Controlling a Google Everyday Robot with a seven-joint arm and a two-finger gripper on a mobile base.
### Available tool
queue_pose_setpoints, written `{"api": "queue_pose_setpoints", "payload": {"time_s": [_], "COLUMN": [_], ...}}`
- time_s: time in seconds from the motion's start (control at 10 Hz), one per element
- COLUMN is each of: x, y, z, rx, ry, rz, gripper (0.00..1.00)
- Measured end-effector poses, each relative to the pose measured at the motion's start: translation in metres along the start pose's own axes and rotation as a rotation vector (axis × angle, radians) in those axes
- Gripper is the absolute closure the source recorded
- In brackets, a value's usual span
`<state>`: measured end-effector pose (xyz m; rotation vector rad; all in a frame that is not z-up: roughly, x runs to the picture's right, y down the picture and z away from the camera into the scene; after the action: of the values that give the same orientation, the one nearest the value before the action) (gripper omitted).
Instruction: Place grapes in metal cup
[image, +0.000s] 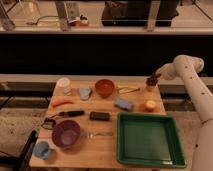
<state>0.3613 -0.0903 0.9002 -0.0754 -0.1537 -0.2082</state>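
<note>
Above metal cup (149, 88), end effector (156, 77) grips grapes (152, 79).

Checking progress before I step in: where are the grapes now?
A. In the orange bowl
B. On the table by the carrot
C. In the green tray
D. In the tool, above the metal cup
D: the tool, shut on the grapes, hangs over the metal cup at the table's far right corner.
</note>
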Motion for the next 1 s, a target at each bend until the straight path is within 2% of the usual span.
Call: {"api": "queue_pose_setpoints", "payload": {"time_s": [0.5, 1.0], "x": [-0.004, -0.008], "y": [-0.017, -0.008], "z": [0.011, 0.020], "rx": [-0.024, -0.048], "ry": [-0.004, -0.027], "rz": [-0.045, -0.047], "gripper": [1.00, 1.00]}}
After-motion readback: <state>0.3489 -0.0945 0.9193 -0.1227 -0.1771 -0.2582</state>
